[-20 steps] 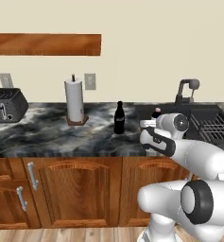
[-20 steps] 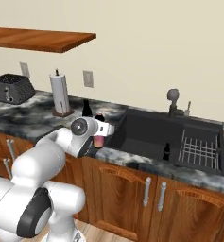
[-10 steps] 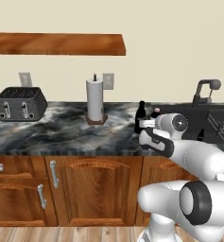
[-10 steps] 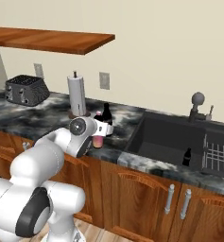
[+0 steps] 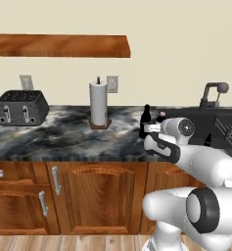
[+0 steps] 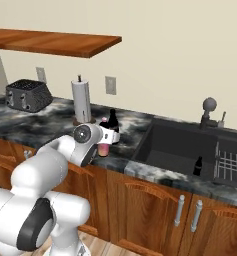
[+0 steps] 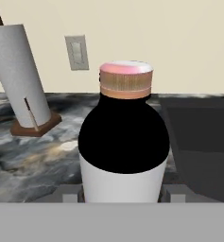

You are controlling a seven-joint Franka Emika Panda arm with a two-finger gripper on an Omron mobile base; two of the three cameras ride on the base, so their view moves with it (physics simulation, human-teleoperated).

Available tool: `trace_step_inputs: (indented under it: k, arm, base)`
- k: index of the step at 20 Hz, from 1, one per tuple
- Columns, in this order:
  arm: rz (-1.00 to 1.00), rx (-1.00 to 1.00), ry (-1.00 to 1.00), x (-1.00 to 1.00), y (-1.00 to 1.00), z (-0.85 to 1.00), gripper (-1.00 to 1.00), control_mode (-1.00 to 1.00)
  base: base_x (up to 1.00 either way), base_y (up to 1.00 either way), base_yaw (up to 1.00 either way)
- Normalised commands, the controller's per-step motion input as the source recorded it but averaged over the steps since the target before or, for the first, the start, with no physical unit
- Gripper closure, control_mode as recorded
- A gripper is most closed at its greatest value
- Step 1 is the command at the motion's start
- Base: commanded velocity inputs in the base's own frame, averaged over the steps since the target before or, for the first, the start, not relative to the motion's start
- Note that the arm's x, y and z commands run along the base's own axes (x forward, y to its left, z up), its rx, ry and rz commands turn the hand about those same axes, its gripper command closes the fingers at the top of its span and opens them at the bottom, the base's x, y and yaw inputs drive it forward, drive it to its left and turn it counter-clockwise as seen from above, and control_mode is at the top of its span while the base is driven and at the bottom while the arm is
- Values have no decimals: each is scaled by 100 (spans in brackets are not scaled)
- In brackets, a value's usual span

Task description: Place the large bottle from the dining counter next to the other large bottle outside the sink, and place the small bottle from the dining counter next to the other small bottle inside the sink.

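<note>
My gripper [image 7: 122,196] is shut on the large bottle [image 7: 124,146], which in the hand view has a white lower part, a black shoulder and a pink end. In the right base view its pink body [image 6: 104,148] hangs below the gripper [image 6: 106,140] over the front of the marbled counter [image 6: 50,120]. The other large bottle [image 6: 112,129], slim and black, stands just behind it, left of the sink [image 6: 170,145]. From the left base view the black bottle [image 5: 146,120] stands beside my gripper [image 5: 154,128]. A small dark bottle [image 6: 198,166] stands inside the sink.
A paper towel roll [image 5: 99,103] stands left of the black bottle, and a toaster [image 5: 22,108] sits at the counter's far left. A black faucet [image 6: 208,112] and ridged drainer [image 6: 230,162] are at the sink. A wooden shelf [image 5: 58,45] hangs above.
The base has driven, so the whole scene has shifted right in both views. The gripper keeps its hold on the large bottle, which now hangs close to the black bottle.
</note>
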Motion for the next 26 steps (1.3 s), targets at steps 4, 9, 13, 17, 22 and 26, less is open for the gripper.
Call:
trace_step_inputs:
  k: [4, 9, 13, 17, 22, 26]
  arm:
    - [0, 0, 0, 0, 0, 0, 100, 100]
    - [0, 0, 0, 0, 0, 0, 100, 100]
    - [0, 0, 0, 0, 0, 0, 100, 100]
    - [0, 0, 0, 0, 0, 0, 100, 100]
    - [0, 0, 0, 0, 0, 0, 100, 100]
    - [0, 0, 0, 0, 0, 0, 100, 100]
  base:
    - [0, -22, 0]
    - [0, -37, 0]
    - [0, -39, 0]
    - [8, -9, 0]
    - [47, 0, 0]
    - [33, 0, 0]
